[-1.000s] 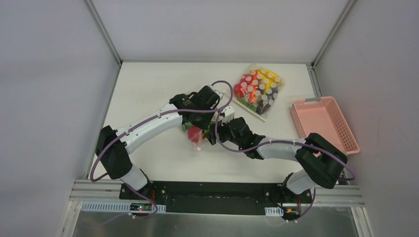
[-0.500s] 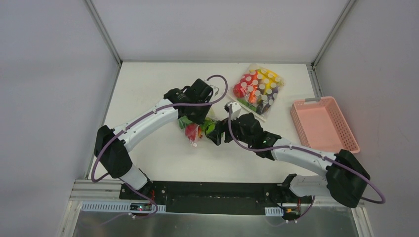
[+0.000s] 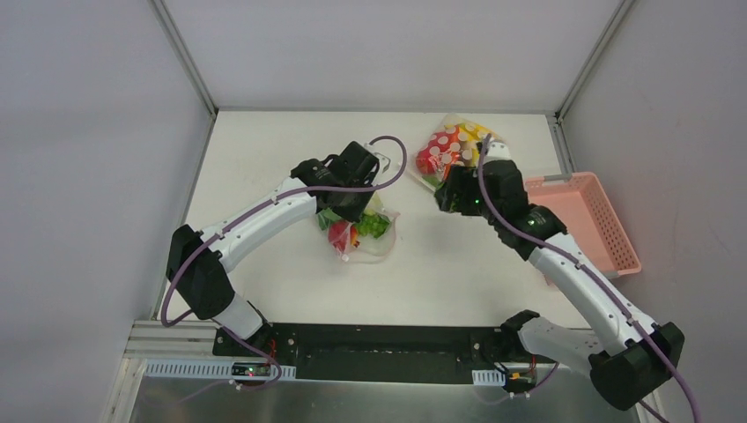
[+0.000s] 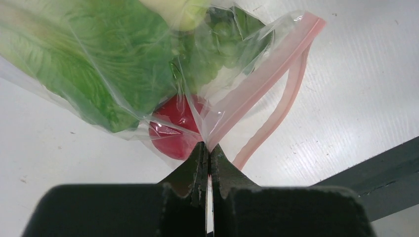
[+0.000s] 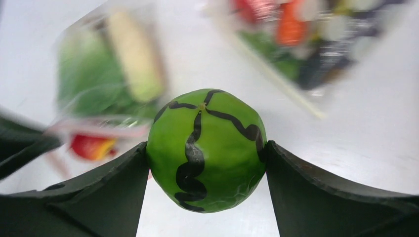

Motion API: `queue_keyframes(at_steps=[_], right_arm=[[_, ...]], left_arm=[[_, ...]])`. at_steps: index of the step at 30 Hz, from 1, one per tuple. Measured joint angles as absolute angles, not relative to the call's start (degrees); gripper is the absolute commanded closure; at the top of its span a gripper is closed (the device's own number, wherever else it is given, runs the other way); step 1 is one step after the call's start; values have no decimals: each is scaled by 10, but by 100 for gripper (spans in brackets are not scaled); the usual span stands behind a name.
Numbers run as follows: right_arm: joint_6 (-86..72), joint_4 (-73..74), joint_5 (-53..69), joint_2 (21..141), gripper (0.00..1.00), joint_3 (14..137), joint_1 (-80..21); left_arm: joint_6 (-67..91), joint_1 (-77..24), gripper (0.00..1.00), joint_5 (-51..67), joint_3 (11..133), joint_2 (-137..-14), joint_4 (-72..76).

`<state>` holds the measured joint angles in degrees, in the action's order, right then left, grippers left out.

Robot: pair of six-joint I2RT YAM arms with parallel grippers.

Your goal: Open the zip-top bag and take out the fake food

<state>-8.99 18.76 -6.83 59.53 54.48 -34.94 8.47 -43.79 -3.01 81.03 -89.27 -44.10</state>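
At left, my left gripper (image 4: pixel 208 157) was clamped shut on the open mouth of the bag (image 4: pixel 148 64), which lay mid-worktop (image 3: pixel 264 150). Lettuce (image 4: pixel 84 54), grapes (image 4: pixel 217 54) and an apple (image 4: pixel 175 131) sat inside. At right, my right gripper (image 5: pixel 206 148) gripped a green fruit (image 5: pixel 207 143) clear of the bag. I judged one item out, the rest to go.

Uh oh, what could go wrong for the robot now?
The right claw squeezes the round green fruit only at its sides, so it might pop out and roll away. The left claw pinches just a thin corner of the bag; that could slip loose, and the apple might tumble out.
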Motion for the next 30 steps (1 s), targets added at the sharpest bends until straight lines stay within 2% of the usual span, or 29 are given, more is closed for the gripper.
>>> queue_keyframes(at_steps=[6,15,19,25,30], right_arm=[[-100,267,-145,628,69,594,-151],[-175,239,-199,729,69,620,74],[-194,199,-201,799,69,626,124],[-202,170,-183,894,68,634,145],[-207,160,-122,930,55,634,145]], left_arm=[[79,-438,100,-42,806,-888,-441],[77,-438,100,-50,806,-887,-441],[72,-438,100,-51,806,-880,-441],[67,-438,100,-52,806,-875,-441],[66,-438,100,-52,806,-873,-441]])
